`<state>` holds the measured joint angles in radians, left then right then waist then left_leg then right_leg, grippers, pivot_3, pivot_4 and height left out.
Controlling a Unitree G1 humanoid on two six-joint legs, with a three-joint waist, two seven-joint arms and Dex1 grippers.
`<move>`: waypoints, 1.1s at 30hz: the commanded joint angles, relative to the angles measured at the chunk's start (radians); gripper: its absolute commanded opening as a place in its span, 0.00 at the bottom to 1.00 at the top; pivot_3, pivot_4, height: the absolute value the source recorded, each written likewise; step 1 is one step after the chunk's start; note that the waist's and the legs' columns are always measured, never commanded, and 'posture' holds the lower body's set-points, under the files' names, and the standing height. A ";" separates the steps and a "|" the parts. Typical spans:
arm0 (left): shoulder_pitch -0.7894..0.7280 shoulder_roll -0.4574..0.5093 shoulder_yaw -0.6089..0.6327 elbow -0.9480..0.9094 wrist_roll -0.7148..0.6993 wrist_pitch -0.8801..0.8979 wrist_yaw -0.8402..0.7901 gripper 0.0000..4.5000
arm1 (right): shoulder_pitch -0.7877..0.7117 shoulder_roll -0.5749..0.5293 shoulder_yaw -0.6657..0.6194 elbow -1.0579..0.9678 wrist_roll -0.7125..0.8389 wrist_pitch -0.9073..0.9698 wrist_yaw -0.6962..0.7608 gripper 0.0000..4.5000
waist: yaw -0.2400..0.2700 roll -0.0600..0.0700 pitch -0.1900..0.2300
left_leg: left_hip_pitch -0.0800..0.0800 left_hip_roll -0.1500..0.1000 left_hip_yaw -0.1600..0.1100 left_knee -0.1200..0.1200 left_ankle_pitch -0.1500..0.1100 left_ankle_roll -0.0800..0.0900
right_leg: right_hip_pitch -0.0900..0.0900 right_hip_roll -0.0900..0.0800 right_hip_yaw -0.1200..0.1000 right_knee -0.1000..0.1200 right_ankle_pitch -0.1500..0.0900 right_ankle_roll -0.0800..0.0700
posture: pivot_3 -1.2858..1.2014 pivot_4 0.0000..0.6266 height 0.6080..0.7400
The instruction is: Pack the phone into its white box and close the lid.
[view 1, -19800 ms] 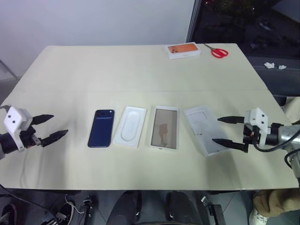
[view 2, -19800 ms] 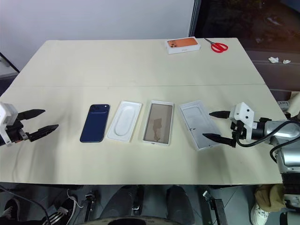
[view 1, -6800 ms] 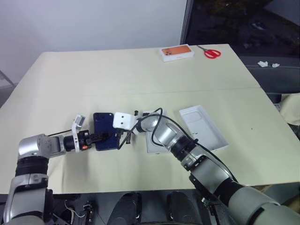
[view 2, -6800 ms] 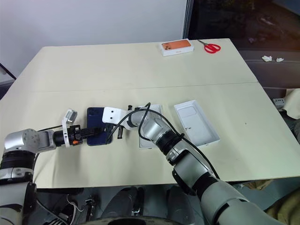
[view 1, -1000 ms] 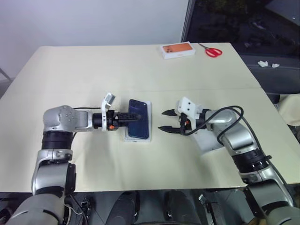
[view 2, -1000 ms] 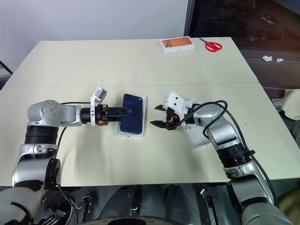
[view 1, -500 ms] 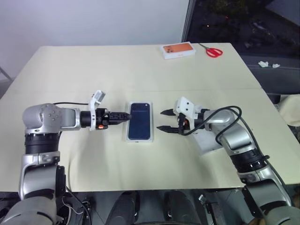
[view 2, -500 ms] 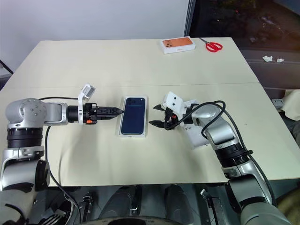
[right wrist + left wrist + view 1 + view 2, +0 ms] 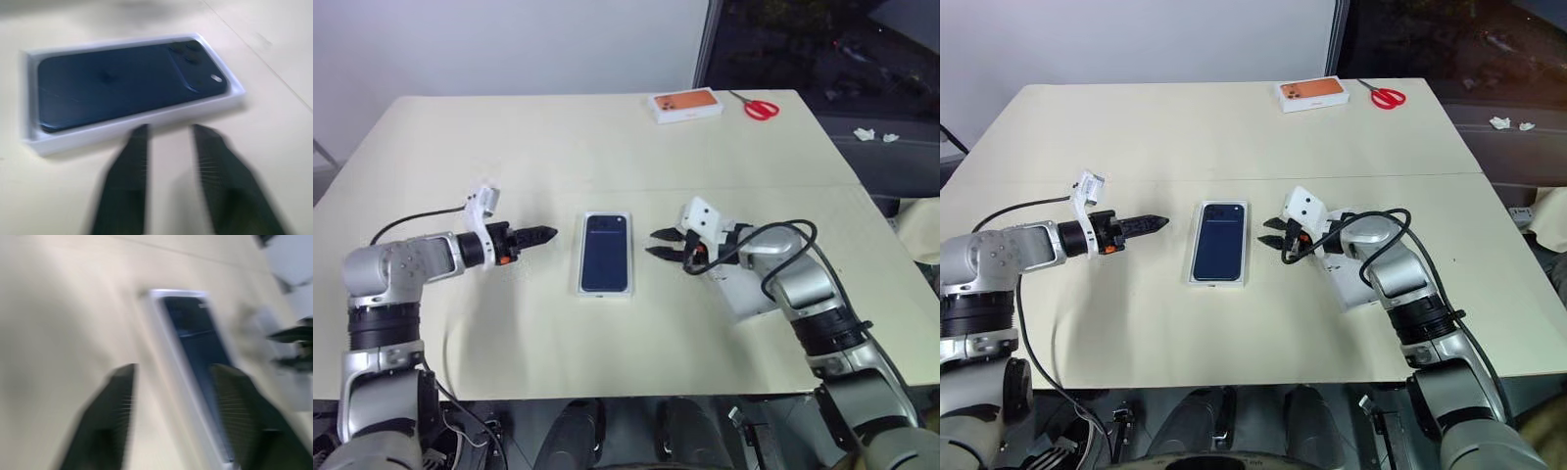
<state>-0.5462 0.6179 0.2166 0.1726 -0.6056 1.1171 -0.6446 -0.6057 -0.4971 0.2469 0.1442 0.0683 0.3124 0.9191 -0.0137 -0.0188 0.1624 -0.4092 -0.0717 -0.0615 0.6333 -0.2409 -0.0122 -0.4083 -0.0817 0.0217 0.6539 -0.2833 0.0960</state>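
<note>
Now the phone (image 9: 607, 250) is lying in the white box (image 9: 606, 291) mid-table, toward the near edge; the left gripper (image 9: 544, 235) is narrowing, the right gripper (image 9: 658, 244) is closing, both empty.

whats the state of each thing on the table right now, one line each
phone: lying camera side up inside the white box, not held
white box: open, no lid on it
lid: off the box, lying on the table beneath the right arm
left gripper: holding nothing, beside the box
right gripper: holding nothing, beside the box
orange-topped box: closed, at the far edge
scissors: closed
</note>
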 commanded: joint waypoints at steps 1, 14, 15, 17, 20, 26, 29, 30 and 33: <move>0.011 -0.066 -0.033 0.023 0.057 -0.096 0.048 0.06 | -0.022 0.029 0.017 0.014 -0.043 -0.043 -0.043 0.00 | 0.001 0.000 0.000 | 0.000 0.000 0.000 0.000 0.000 0.000 | 0.000 0.000 0.000 0.000 0.000 0.000 | 0.52 0.24 1.00; -0.059 -0.286 -0.286 0.110 0.121 -0.079 -0.042 0.01 | -0.009 0.068 0.078 0.019 -0.148 -0.074 -0.093 0.00 | 0.007 0.001 -0.001 | -0.001 -0.001 -0.001 0.005 0.000 0.001 | 0.003 0.000 -0.002 0.001 0.000 0.000 | 0.52 0.24 1.00; -0.062 -0.295 -0.304 0.106 0.123 -0.078 -0.053 0.01 | -0.007 0.055 0.073 0.021 -0.151 -0.074 -0.090 0.00 | 0.010 0.001 -0.001 | 0.000 -0.002 -0.001 0.005 -0.001 0.001 | 0.003 0.000 -0.002 0.001 0.000 0.000 | 0.52 0.24 1.00; -0.077 -0.320 -0.309 0.115 0.125 -0.076 -0.056 0.01 | 0.004 0.026 0.062 0.021 -0.150 -0.073 -0.080 0.00 | 0.021 0.001 -0.001 | 0.000 -0.002 -0.001 0.006 -0.001 0.002 | 0.004 0.000 -0.003 0.000 0.000 0.000 | 0.52 0.24 1.00; -0.107 -0.367 -0.321 0.149 0.145 -0.085 -0.058 0.01 | 0.033 -0.023 0.039 0.008 -0.143 -0.068 -0.059 0.00 | 0.030 0.001 -0.001 | 0.000 -0.002 -0.001 0.009 -0.002 0.004 | 0.006 0.000 -0.003 0.000 0.000 0.000 | 0.52 0.24 1.00; -0.184 -0.477 -0.334 0.242 0.186 -0.137 -0.065 0.01 | 0.108 -0.121 -0.021 -0.008 -0.136 -0.064 -0.025 0.00 | 0.056 0.002 -0.001 | 0.000 -0.004 -0.003 0.015 -0.006 0.009 | 0.013 -0.001 -0.006 -0.004 0.000 0.000 | 0.52 0.24 1.00; -0.227 -0.524 -0.335 0.312 0.213 -0.177 -0.076 0.01 | 0.138 -0.150 -0.046 -0.014 -0.132 -0.061 -0.025 0.00 | 0.058 0.002 -0.001 | 0.000 -0.005 -0.004 0.015 -0.006 0.010 | 0.014 -0.001 -0.007 -0.005 0.000 0.000 | 0.52 0.24 1.00; -0.236 -0.533 -0.340 0.323 0.218 -0.185 -0.087 0.01 | 0.144 -0.156 -0.051 -0.013 -0.132 -0.061 -0.024 0.00 | 0.058 0.002 -0.001 | 0.000 -0.005 -0.004 0.016 -0.006 0.010 | 0.015 -0.002 -0.006 -0.005 0.000 0.000 | 0.52 0.24 1.00; -0.265 -0.567 -0.345 0.380 0.242 -0.221 -0.099 0.01 | 0.157 -0.178 -0.073 0.002 -0.135 -0.066 -0.030 0.00 | 0.057 0.001 -0.001 | 0.000 -0.006 -0.004 0.016 -0.006 0.010 | 0.015 -0.002 -0.007 -0.006 0.000 0.000 | 0.52 0.24 1.00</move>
<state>-0.7978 0.1156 -0.0610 0.5141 -0.3654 0.9056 -0.7080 -0.4592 -0.6660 0.1771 0.1497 -0.0716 0.2530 0.8861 0.0429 -0.0174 0.1613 -0.4088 -0.0774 -0.0652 0.6490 -0.2470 -0.0021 -0.3931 -0.0835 0.0150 0.6482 -0.2833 0.0964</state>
